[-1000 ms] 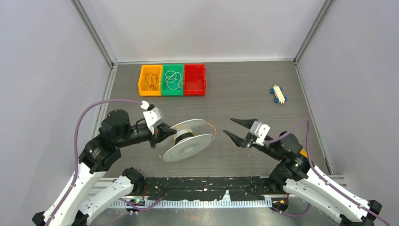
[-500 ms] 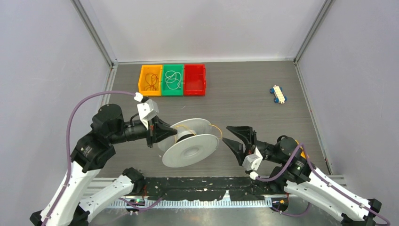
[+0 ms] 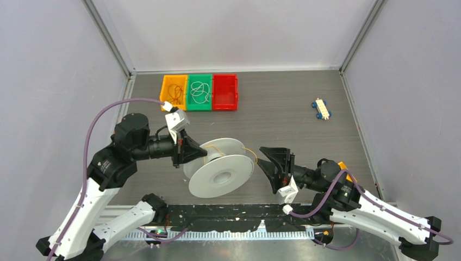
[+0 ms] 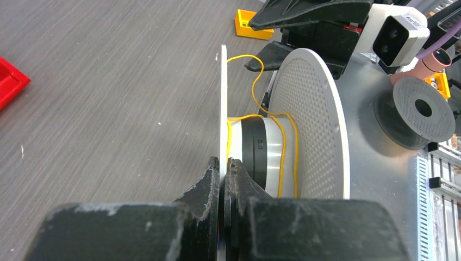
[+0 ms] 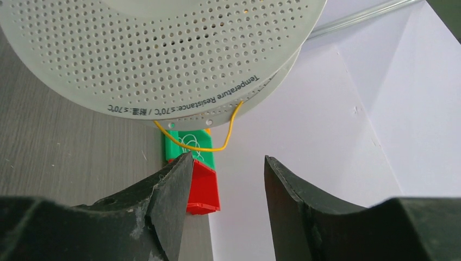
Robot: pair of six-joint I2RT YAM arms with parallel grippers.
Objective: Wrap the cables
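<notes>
A white perforated spool [image 3: 220, 175] is held off the table, tilted. My left gripper [image 3: 198, 153] is shut on its far flange; in the left wrist view the jaws [image 4: 223, 163] pinch the thin flange edge. The yellow cable [image 4: 282, 157] runs a few turns round the hub, and a loose loop [image 3: 251, 153] sticks out past the rim on the right. My right gripper [image 3: 262, 156] is open and empty, its tips just right of the spool. In the right wrist view the loop [image 5: 217, 148] hangs just ahead of the open gripper [image 5: 228, 160], below the spool [image 5: 163, 54].
Yellow [image 3: 173, 92], green [image 3: 199, 92] and red [image 3: 225, 92] bins stand in a row at the back left, the first two holding thin wires. A small toy car [image 3: 321, 109] lies at the back right. Black tape [image 3: 228, 215] lines the near edge.
My right gripper has rolled over and moved a little toward the near edge, beside the spool's right rim. My left gripper has lifted the spool a little.
</notes>
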